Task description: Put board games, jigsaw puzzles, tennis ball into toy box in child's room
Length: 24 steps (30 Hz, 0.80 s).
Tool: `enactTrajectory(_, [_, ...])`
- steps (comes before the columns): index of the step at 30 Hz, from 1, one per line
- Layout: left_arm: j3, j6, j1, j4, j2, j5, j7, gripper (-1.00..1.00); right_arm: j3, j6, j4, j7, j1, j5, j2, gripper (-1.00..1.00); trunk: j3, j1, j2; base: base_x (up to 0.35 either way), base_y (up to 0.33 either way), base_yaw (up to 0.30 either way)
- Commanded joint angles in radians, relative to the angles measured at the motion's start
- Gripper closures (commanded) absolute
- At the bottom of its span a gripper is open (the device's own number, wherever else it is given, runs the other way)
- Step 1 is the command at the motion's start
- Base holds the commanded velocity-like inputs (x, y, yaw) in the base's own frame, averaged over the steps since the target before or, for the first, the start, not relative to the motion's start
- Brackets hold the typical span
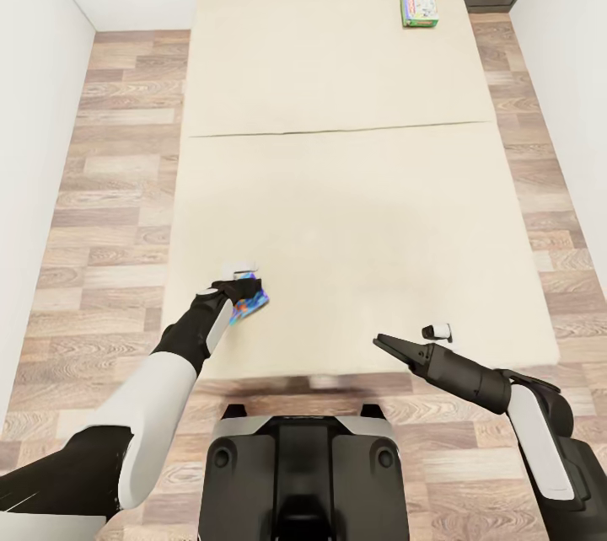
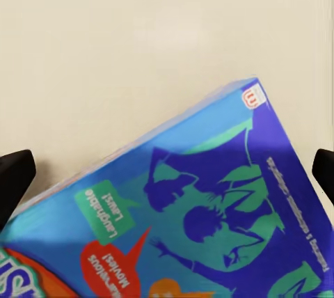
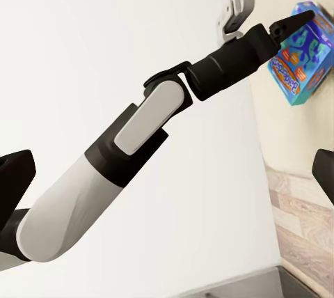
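Two board games show on the bed: the blue game at seven o'clock, apparently pinched in the left tool, and the green-edged game untouched at one o'clock. The right tool hangs open, empty. Boxing remains.
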Motion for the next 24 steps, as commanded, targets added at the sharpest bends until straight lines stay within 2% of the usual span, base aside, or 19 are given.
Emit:
enactTrajectory(1, [0.003, 0.006, 0.0, -0.002, -0.001, 0.002, 0.002, -1.0, -0.001, 0.003, 0.0, 0.005, 0.0, 0.003, 0.0, -1.0, -0.001, 0.0, -0.002, -0.146, -0.062, 0.0])
enactTrajectory(24, [0.003, 0.006, 0.0, -0.001, 0.0, 0.002, 0.002, -1.0, -0.001, 0.003, 0.0, 0.005, 0.0, 0.004, 0.004, -1.0, -0.001, 0.0, -0.002, -0.134, -0.027, 0.0])
